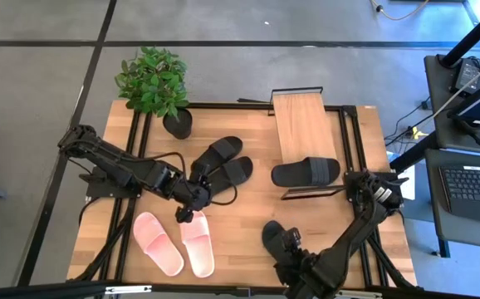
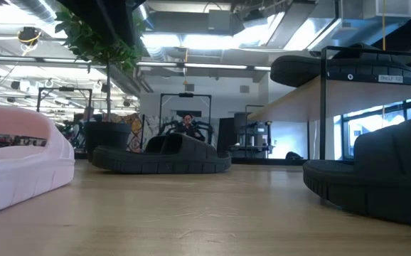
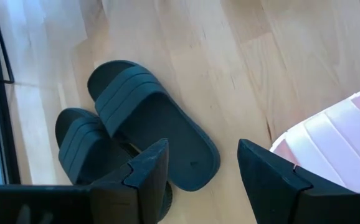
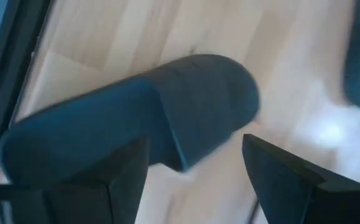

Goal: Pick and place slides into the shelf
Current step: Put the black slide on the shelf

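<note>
Two black slides (image 1: 222,163) lie side by side at the table's middle, and two pink slides (image 1: 176,242) lie soles down near the front left. One black slide (image 1: 306,172) lies on the near end of the shelf's board (image 1: 300,120). Another black slide (image 1: 271,233) lies near the front edge. My left gripper (image 1: 192,201) is open and empty between the black pair (image 3: 136,118) and the pink pair (image 3: 336,137). My right gripper (image 1: 292,253) is open above the front black slide (image 4: 149,112) and touches nothing that I can see.
A potted plant (image 1: 155,83) stands at the far left corner. The shelf's black frame (image 1: 346,137) stands at the board's far and near ends. In the low view a pink slide (image 2: 20,160) is close at left and a black slide (image 2: 376,178) close at right.
</note>
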Controlling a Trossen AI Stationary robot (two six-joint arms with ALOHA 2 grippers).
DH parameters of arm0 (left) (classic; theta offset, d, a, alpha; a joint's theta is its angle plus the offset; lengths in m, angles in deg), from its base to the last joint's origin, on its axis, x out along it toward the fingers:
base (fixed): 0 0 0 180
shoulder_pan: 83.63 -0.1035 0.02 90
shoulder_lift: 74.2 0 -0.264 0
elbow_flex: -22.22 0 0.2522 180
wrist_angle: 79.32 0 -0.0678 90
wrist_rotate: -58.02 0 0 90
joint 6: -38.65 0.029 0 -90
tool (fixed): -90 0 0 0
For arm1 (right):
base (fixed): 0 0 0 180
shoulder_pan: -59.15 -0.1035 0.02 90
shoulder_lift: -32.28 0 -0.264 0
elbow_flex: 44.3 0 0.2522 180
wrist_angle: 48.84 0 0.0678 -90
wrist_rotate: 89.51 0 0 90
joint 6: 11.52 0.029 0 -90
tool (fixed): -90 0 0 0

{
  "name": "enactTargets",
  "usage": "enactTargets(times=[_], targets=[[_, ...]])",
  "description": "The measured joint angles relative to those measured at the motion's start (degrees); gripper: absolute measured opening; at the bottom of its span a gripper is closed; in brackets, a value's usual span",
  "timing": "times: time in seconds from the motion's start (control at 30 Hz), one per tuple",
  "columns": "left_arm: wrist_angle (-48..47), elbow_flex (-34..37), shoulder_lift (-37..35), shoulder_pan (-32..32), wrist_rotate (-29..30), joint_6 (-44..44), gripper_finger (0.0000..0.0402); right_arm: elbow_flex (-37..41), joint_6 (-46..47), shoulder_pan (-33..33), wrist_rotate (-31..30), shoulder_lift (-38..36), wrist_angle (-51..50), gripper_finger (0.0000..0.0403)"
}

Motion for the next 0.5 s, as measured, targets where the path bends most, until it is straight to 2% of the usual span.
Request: enactTargets(times=[0.2, 0.37, 0.5], targets=[[0.0, 0.0, 0.0, 0.0, 0.0, 0.0, 0.0184, 9.1, -1.1, -0.1, -0.2, 0.0, 9.2, 0.0257], [0.0, 0.0, 0.0, 0.0, 0.0, -0.1, 0.0184, 14.3, 0.9, 0.4, -0.4, -0.1, 10.8, 0.0257], [0.0, 0.0, 0.0, 0.0, 0.0, -0.1, 0.0184, 15.2, 0.8, 0.8, -0.5, -0.1, 11.0, 0.0257]])
